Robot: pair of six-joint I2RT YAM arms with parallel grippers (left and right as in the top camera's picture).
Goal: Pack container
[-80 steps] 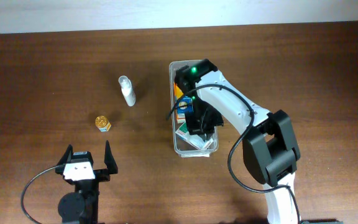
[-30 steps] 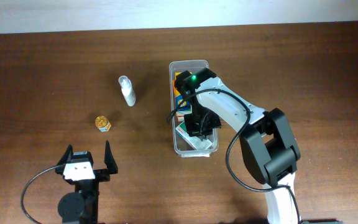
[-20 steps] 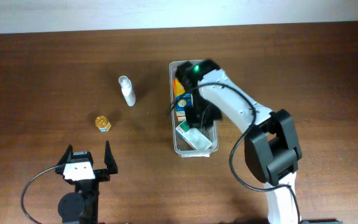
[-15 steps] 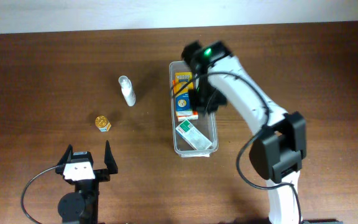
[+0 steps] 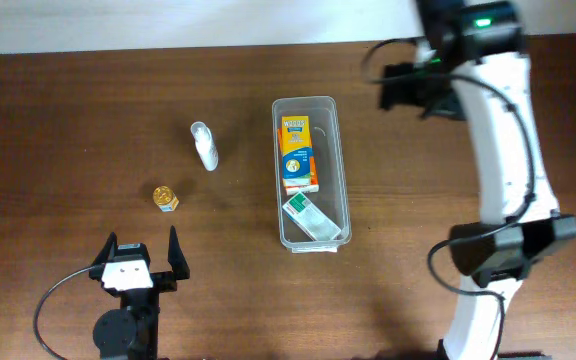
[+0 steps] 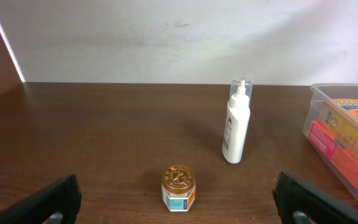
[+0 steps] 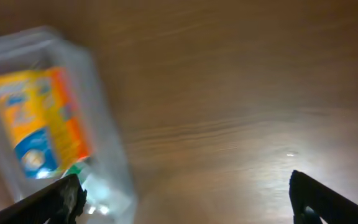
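Note:
The container (image 5: 342, 170), a long clear bin, stands at mid-table. An orange box (image 5: 298, 153) and a white-and-green packet (image 5: 311, 217) lie inside it. My right gripper (image 5: 413, 88) hangs open and empty, high above the table to the container's far right. Its wrist view is blurred, with the container (image 7: 107, 146) and orange box (image 7: 39, 121) at the left and the gripper (image 7: 188, 208) over bare wood. My left gripper (image 5: 142, 250) rests open near the front edge. It (image 6: 178, 219) faces a gold-lidded jar (image 6: 179, 187), with a white bottle (image 6: 237, 124) beyond and the container (image 6: 307, 127) at the right.
The white bottle (image 5: 204, 146) lies left of the container, and the small jar (image 5: 165, 197) stands nearer the left arm. A pale wall runs along the table's far edge.
My right gripper opened, left the orange box lying in the container, and swung up and away to the far right. The left arm has not moved.

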